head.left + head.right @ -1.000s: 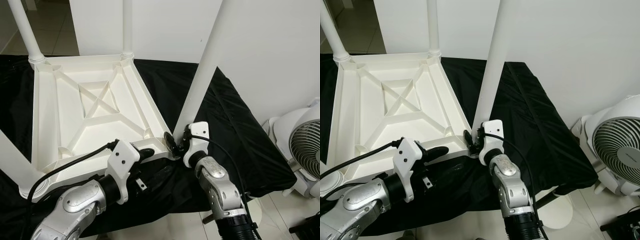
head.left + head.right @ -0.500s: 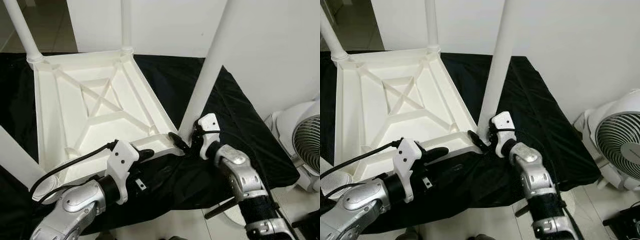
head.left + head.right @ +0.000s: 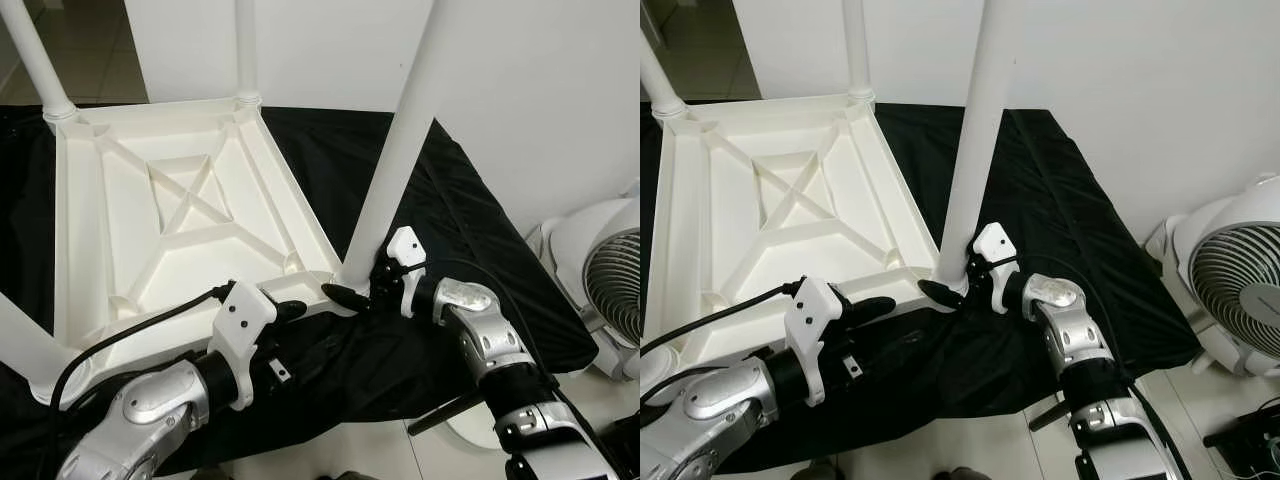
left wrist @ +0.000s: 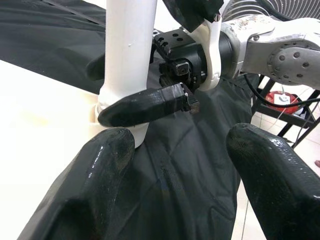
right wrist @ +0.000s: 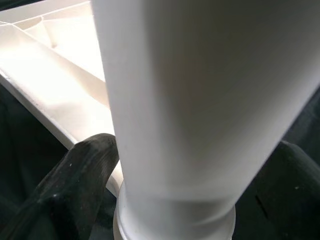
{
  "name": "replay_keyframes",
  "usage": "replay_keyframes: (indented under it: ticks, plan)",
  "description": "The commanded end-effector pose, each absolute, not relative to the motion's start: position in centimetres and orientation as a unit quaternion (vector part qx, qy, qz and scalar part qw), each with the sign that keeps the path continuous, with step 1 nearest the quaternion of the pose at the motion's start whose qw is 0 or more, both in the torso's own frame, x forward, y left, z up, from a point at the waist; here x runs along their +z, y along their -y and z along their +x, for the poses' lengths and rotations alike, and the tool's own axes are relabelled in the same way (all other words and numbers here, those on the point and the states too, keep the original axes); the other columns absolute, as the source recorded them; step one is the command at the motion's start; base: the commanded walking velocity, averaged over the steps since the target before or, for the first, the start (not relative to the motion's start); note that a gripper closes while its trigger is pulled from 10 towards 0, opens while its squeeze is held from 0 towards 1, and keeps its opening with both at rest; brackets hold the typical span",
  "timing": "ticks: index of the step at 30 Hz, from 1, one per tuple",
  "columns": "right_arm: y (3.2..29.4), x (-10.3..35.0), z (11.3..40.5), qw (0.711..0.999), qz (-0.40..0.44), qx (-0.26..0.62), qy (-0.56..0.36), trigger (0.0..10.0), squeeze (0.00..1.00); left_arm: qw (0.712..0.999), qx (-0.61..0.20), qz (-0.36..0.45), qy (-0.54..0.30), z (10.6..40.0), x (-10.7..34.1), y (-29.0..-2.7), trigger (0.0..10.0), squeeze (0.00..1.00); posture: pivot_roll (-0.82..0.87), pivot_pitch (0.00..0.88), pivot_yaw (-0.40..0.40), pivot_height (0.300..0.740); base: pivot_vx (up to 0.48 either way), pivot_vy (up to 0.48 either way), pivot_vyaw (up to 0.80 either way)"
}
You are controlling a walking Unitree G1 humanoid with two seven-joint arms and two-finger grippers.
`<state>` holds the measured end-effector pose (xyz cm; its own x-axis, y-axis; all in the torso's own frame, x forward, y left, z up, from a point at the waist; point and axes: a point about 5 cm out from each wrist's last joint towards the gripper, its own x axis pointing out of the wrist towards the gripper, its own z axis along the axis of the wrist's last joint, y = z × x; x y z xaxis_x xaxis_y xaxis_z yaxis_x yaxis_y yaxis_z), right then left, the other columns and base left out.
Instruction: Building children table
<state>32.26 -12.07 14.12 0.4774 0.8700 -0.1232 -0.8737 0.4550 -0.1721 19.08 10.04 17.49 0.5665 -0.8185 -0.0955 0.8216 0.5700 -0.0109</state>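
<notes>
A white plastic children's table (image 3: 290, 215) lies upside down on a black cloth (image 3: 450, 220), its legs pointing up. My right gripper (image 3: 352, 290) is at the base of the near right leg (image 3: 395, 150), shut on it with one finger in front and one behind. In the right wrist view the leg (image 5: 200, 100) stands between the black fingers (image 5: 75, 185). My left gripper (image 3: 290, 335) hovers open by the table's front edge, just left of that leg. In the left wrist view its fingers (image 4: 100, 170) are spread over the cloth, facing the leg (image 4: 127, 45).
Further legs stand at the far left corner (image 3: 30, 55), the far right corner (image 3: 245, 50) and the near left corner (image 3: 20, 335). A white fan (image 3: 600, 290) stands on the floor to the right. A white wall rises behind.
My right forearm has swung out to the right and now reaches the leg's base from the side, wrist turned. The left arm has stayed put. The camera shifted slightly.
</notes>
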Motion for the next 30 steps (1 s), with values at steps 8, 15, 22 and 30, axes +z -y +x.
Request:
replay_keyframes:
  ticks: [8,15,22,30]
  plan:
    - [13.0,15.2,33.1,0.850,-0.113,0.514,0.013,10.0,0.00,0.882,-0.468,0.014,-0.050,19.1,17.8,-10.1,10.0,0.00,0.19,0.143,-0.082,0.740,0.000,0.000,0.00]
    - [13.3,15.9,33.4,0.848,-0.109,0.518,0.022,10.0,0.00,0.880,-0.472,0.015,-0.053,19.1,17.7,-10.0,10.0,0.00,0.18,0.169,-0.084,0.740,0.000,0.000,0.00]
    - [13.3,17.7,34.2,0.844,-0.080,0.528,0.055,0.7,0.00,0.871,-0.487,0.003,-0.060,18.5,17.8,-9.7,10.0,0.00,0.18,0.195,-0.092,0.740,0.000,0.000,0.00]
    - [13.1,17.6,34.0,0.836,-0.076,0.539,0.067,0.0,0.00,0.868,-0.493,0.001,-0.065,17.9,17.6,-9.3,10.0,0.00,0.19,0.159,-0.104,0.740,0.000,0.000,0.00]
